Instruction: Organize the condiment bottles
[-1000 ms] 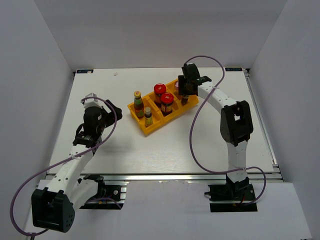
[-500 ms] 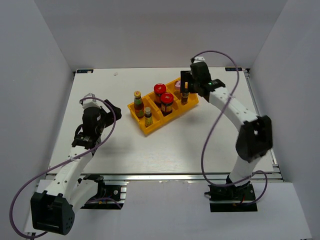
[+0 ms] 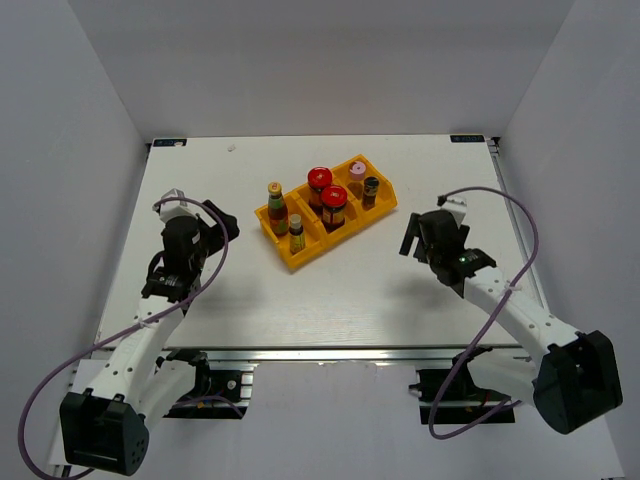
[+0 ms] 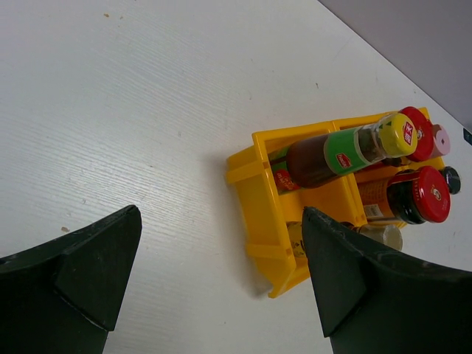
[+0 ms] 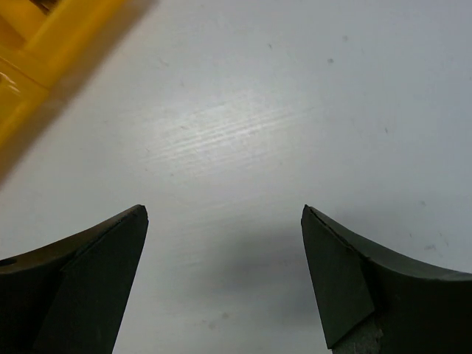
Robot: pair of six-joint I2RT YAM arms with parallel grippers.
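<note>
All 6 condiment bottles (image 3: 326, 197) stand in yellow tray (image 3: 300, 258), at 12 o'clock on table (image 3: 300, 305); sorting looks done. L gripper (image 4: 221, 214) at tray's 9 o'clock, R gripper (image 5: 221, 210) at its 4 o'clock, both w/ jaws wide apart, holding nothing. Next prob just park arms, no grasp needed.

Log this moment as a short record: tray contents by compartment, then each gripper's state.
tray: yellow tray, three compartments, on the table
left compartment, top view: yellow-capped sauce bottle, slim cream-capped bottle
middle compartment: far red-lidded jar, near red-lidded jar
right compartment: pink-lidded shaker, dark-lidded jar
left gripper: open, empty, left of the tray
right gripper: open, empty, right of the tray
bottles outside tray: none seen
</note>
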